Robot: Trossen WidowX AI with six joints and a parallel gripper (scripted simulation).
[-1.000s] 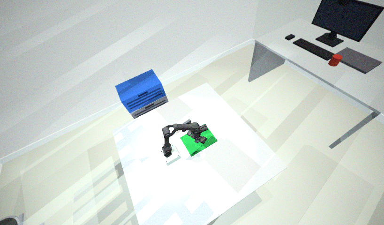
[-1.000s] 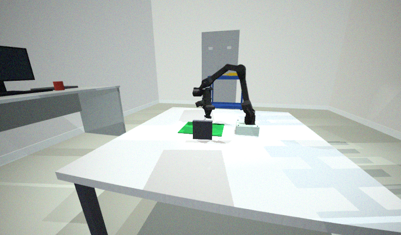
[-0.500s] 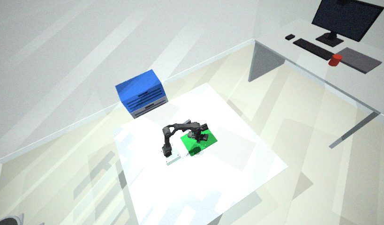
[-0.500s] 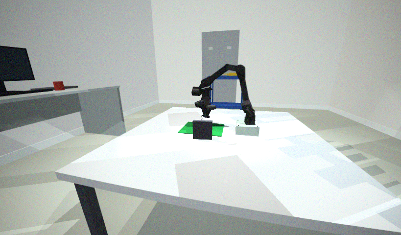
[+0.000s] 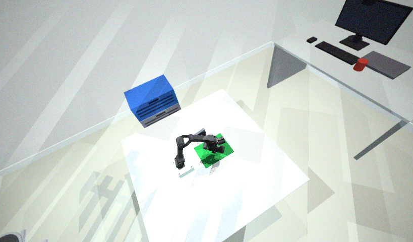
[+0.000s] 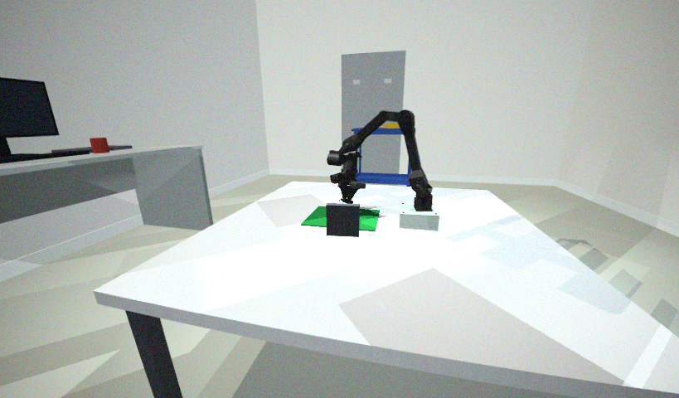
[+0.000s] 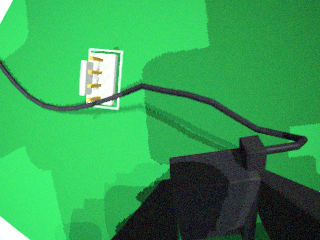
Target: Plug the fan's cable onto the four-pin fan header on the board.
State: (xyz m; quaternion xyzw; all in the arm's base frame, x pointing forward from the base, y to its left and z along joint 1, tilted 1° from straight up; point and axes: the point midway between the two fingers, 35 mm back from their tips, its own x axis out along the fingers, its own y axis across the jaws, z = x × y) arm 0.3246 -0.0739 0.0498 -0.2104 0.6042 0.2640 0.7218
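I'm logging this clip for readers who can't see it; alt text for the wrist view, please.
The pincer grips a black plug above a green board. Its dark cable crosses one end of the white four-pin header, whose pins are exposed.

The pincer is clamped on the dark plug above the green board, with a black cable running from the plug's small raised block (it bends sharply just right of it) and off at the left edge. The cable passes across the view of the lower end of the white header, whose four gold pins stand uncovered, apart from the plug.
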